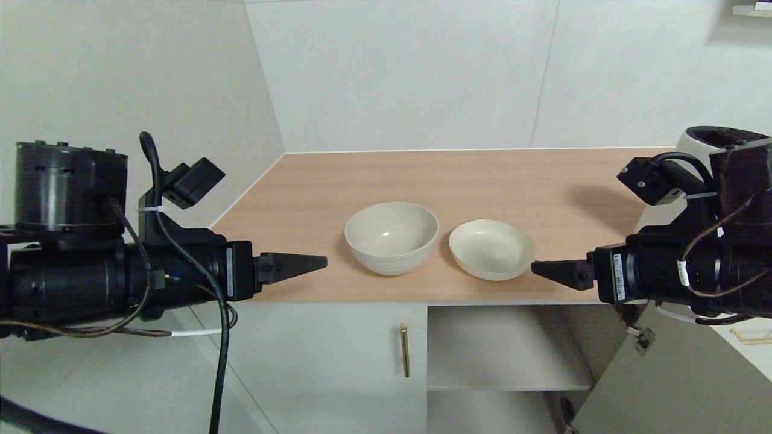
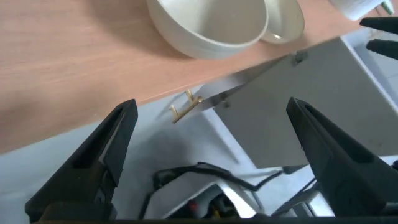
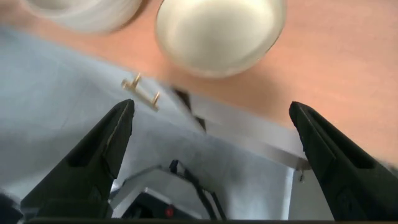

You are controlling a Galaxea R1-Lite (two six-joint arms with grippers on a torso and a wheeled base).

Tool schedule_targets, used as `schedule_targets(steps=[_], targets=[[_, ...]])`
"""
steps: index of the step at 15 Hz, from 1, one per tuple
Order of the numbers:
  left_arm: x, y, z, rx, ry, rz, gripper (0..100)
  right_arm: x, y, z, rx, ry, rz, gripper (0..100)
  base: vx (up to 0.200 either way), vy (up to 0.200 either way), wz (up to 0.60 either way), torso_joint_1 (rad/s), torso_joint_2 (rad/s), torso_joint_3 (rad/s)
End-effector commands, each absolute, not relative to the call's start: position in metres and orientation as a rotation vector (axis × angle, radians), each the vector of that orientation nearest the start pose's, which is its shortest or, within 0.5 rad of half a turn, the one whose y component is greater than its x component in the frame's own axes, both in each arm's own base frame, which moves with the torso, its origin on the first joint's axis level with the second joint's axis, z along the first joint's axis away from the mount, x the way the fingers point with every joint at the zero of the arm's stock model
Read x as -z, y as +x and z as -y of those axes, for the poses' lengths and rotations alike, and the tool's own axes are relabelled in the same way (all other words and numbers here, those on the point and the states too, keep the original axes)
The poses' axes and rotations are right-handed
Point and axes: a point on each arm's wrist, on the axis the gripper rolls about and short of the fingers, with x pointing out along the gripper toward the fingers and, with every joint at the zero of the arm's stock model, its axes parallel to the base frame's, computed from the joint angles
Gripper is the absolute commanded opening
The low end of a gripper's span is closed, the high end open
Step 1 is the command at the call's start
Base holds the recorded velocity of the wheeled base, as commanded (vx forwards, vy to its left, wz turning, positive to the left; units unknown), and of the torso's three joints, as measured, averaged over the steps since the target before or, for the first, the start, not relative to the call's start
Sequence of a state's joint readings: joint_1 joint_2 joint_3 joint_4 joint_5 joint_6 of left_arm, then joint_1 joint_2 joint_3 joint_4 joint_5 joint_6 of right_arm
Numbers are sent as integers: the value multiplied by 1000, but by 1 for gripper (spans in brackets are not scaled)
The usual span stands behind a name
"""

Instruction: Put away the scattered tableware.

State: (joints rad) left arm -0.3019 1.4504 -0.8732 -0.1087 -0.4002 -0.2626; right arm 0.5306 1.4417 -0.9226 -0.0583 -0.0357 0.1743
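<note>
Both spread: left gripper, right gripper. Between them, deep off-white ceramic bowl and shallow cream dish; a nudge might skid either off the wooden bench.

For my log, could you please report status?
Left pincer, right pincer open, empty. Deep white ceramic bowl, shallow cream dish on wooden counter. Nothing blocking.

The big bowl is set on the table, just left of the small bowl, above a cupboard.
</note>
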Motion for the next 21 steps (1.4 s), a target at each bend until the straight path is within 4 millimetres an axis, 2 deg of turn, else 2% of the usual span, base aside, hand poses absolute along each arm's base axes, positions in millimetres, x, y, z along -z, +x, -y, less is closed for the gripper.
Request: schedule_targets(steps=[1,5,7,9,12,13,15,21], targets=[[-217,238,84,610,-303,-595,100,-227,223,-126,-420,42,-501,100,0,0,0,0,0,0],[-221,249,97,576,-466,-642,100,-215,257,-136,-238,97,-532,100,0,0,0,0,0,0],[-221,257,106,517,-484,-635,100,-209,276,-139,-163,160,-541,100,0,0,0,0,0,0],[-215,269,119,434,-489,-623,100,-204,287,-139,-126,174,-550,100,0,0,0,0,0,0],[-202,279,133,380,-464,-610,100,-202,289,-139,-119,185,-553,100,0,0,0,0,0,0],[-196,296,144,382,-463,-577,100,-203,289,-139,-121,189,-549,100,0,0,0,0,0,0],[-186,307,149,346,-453,-588,100,-205,289,-139,-118,200,-544,100,0,0,0,0,0,0],[-179,315,152,326,-462,-602,100,-206,288,-139,-118,203,-541,100,0,0,0,0,0,0]])
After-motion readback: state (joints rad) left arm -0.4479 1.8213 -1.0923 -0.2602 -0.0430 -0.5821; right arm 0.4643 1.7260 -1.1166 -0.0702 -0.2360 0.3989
